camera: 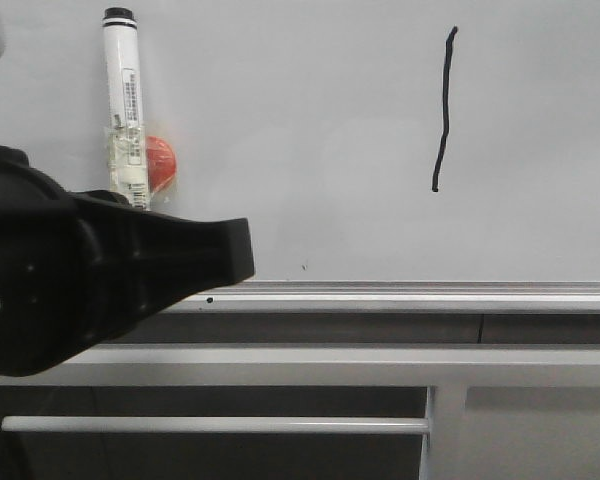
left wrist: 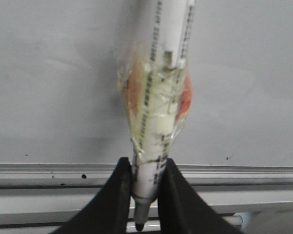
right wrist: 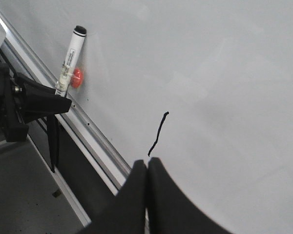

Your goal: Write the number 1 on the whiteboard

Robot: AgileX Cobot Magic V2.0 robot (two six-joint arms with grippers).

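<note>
marker pen [left wrist: 158,122] is gripped between the left gripper [left wrist: 145,195] jaws in front of the whiteboard [camera: 310,120] beside the number 1 [camera: 443,110], while the right gripper [right wrist: 146,180] jaws are pressed together, empty.

A white metal frame [camera: 280,365] runs across the scene below the board, its flat upper beam catching soft, even light. A thin white bar [camera: 210,425] stretches horizontally beneath it and meets a white upright post [camera: 445,430] on the right. Dark panels [camera: 540,435] fill the gaps between the frame's members. In the right wrist view, a dull grey floor [right wrist: 24,195] lies under the frame, with a small scrap [right wrist: 56,193] on it.
</note>
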